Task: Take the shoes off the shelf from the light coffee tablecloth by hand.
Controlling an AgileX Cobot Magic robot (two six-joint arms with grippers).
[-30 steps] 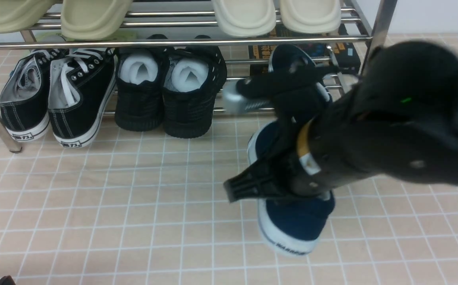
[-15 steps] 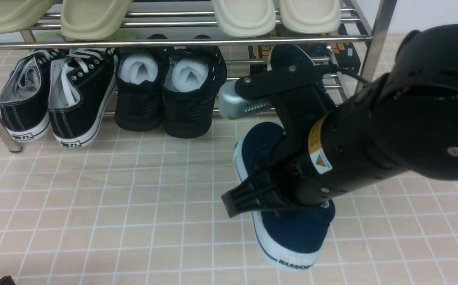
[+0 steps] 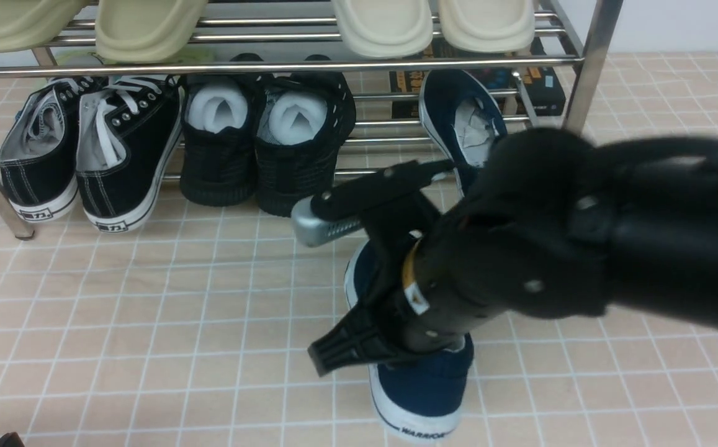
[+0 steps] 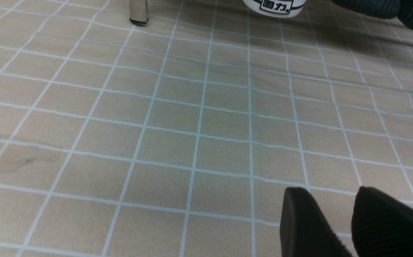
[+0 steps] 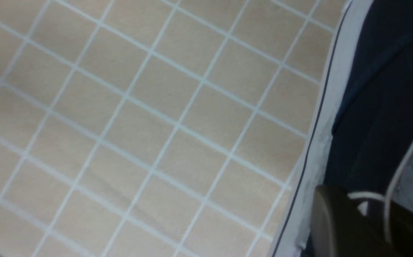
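Note:
One navy shoe (image 3: 424,391) with a white WARRIOR sole is held tilted above the light coffee tablecloth (image 3: 148,323) in front of the shelf (image 3: 272,65). My right gripper (image 5: 374,217) is shut on its side wall, one finger (image 5: 335,221) outside and the other inside by the paper stuffing. In the front view my right arm covers the shoe's middle and hides the fingers. The second navy shoe (image 3: 464,118) stands on the shelf's lower tier at the right, stuffed with white paper. My left gripper (image 4: 335,207) hangs low over bare cloth, fingers a little apart and empty.
Black lace-up sneakers (image 3: 85,149) and all-black shoes (image 3: 265,149) sit on the lower tier. Cream slippers (image 3: 383,25) lie on the upper tier. A dark box (image 3: 538,81) stands behind the shelf. The shelf's right post (image 3: 585,68) is near my right arm.
My right arm has pulled the held navy shoe away from the shelf, toward the near edge and to the left. The shoe on the shelf now shows more, though my right arm still covers its lower end. The left gripper has not moved.

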